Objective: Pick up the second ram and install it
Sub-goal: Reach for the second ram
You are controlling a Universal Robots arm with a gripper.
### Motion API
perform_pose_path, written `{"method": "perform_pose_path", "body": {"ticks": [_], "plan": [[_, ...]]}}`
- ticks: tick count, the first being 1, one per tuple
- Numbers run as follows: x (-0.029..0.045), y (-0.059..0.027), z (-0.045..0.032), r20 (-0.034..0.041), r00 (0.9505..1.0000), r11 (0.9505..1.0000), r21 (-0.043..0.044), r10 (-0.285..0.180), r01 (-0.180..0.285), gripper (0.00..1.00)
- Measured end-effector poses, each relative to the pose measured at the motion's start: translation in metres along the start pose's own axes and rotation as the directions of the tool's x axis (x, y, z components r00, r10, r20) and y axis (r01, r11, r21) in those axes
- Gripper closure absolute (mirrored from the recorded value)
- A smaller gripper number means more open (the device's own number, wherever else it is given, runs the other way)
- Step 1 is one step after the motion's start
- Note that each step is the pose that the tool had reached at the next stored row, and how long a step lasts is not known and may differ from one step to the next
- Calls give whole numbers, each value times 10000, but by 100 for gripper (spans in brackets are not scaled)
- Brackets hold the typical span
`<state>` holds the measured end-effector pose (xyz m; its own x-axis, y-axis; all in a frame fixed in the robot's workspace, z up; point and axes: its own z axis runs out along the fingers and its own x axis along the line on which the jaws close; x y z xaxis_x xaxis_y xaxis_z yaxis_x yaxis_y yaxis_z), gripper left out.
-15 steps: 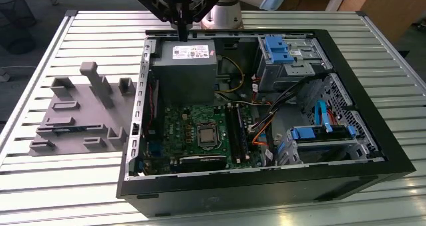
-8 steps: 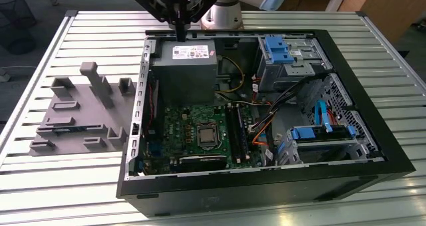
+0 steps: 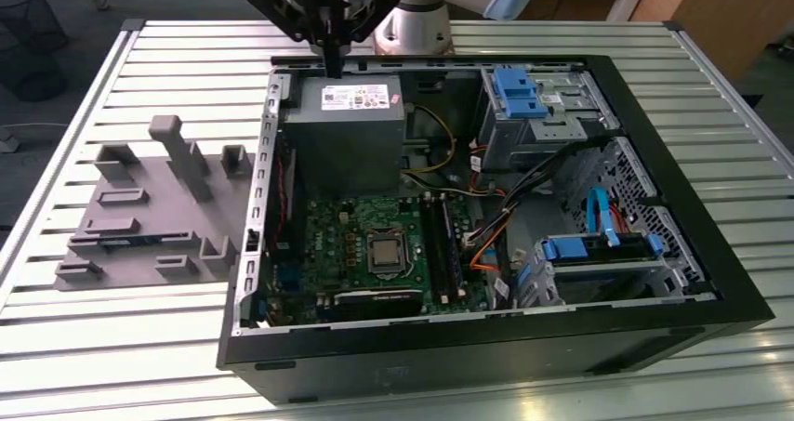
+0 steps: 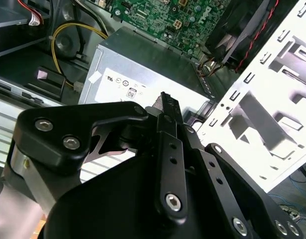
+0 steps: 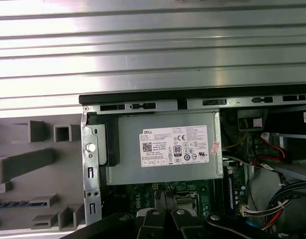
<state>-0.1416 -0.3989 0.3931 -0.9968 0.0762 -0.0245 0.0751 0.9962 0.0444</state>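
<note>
Second ram [image 5: 8, 203] is not in the claw [image 3: 333, 66]. It looks to be the thin blue stick lying in a slot of the grey holder [image 3: 149, 207], out on the desk [image 3: 112, 347] beside the computer. The claw has its two fingers [image 4: 170, 117] pressed together, and I see nothing between them. It hangs up high, over the back edge of the open computer case [image 3: 496, 356], right above the grey power box [image 3: 348, 133] with the white sticker. In the first wrist view the tips point down past that box, to where the green board [image 3: 360, 244] begins. The claw touches nothing.

Going out from there, the green board lies on the floor of the case, with a shiny square chip [image 3: 387, 252] in its middle. Next to the chip, on the exterior view's right, run the long dark ram slots [image 3: 443, 244]. I cannot tell if a stick sits in one of them. Blue brackets [image 3: 515, 91] and wires [image 3: 490, 240] take up the other side of the case. The grey holder is well apart from the claw, on the exterior view's left of the case.

So the job has hardly begun, I think. The ram is not picked up yet, and it is not in its slot yet
</note>
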Motion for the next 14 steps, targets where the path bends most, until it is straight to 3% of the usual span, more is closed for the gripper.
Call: {"method": "perform_pose_path", "body": {"ticks": [14], "plan": [[43,-3,2,-1,10000,10000,0,0,0,89]]}}
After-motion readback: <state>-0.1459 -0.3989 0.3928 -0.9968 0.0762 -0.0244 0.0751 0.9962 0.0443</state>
